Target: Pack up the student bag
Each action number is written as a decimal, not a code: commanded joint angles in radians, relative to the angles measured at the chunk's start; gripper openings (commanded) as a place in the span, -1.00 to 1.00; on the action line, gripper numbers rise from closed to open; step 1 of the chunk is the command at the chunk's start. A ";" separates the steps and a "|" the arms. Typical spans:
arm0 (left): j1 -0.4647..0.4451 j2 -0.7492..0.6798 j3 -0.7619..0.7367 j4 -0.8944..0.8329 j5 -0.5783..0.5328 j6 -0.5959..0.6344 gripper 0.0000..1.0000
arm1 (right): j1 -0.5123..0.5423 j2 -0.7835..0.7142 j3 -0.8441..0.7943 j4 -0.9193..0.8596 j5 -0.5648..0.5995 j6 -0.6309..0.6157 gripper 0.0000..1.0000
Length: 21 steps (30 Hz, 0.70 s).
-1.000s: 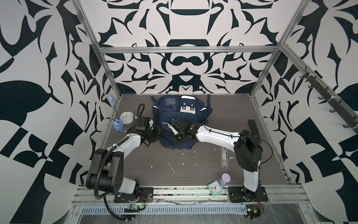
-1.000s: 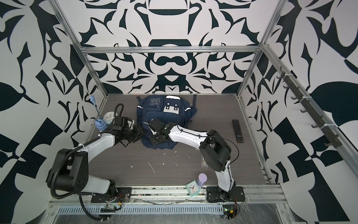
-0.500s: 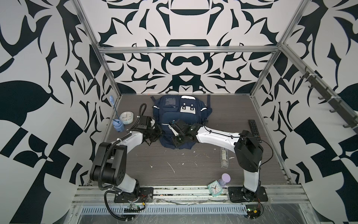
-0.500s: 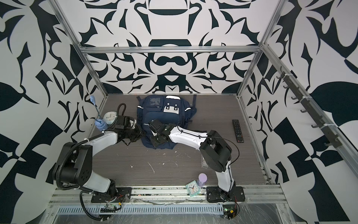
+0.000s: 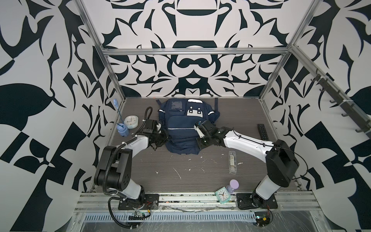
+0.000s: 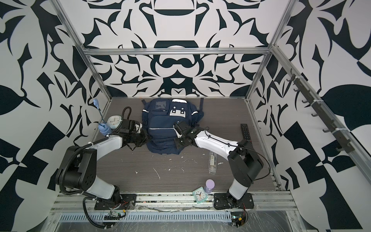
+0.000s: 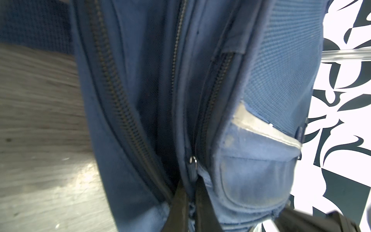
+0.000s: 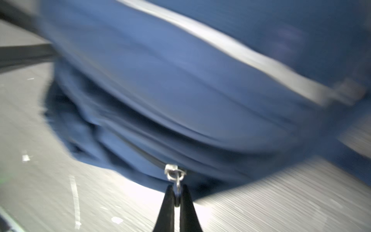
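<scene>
Top views both show the bag (image 5: pixel 180 128) (image 6: pixel 162 130) lying flat on the table (image 5: pixel 180 180), toward the back wall, flap pocket at its far end. Left gripper (image 5: pixel 163 138) is at the bag's left edge and right gripper (image 5: pixel 198 147) at its near right corner, both touching fabric; how the jaws stand is too small to tell from here. Round clock (image 5: pixel 130 122) is well left of the bag, remote (image 5: pixel 263 131) well right of it. Left wrist view: left gripper (image 7: pixel 190 202) is clenched on a bag seam between two zips, with a metal ring (image 7: pixel 193 160) just beyond the tips. Right wrist view, blurred: right gripper (image 8: pixel 177 197) is pinched on the zip pull (image 8: pixel 174 173) at the bag's edge, over the table.
</scene>
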 commanded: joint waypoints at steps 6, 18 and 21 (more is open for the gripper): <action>0.017 0.034 0.044 -0.036 -0.039 0.026 -1.00 | -0.136 -0.097 -0.079 -0.037 0.017 0.006 -1.00; 0.019 0.109 0.223 -0.093 -0.054 0.035 -0.34 | 0.040 -0.010 -0.009 0.007 0.006 0.029 -1.00; 0.026 0.141 0.285 -0.123 -0.049 0.044 -0.15 | 0.084 0.022 0.026 0.025 -0.002 0.045 -1.00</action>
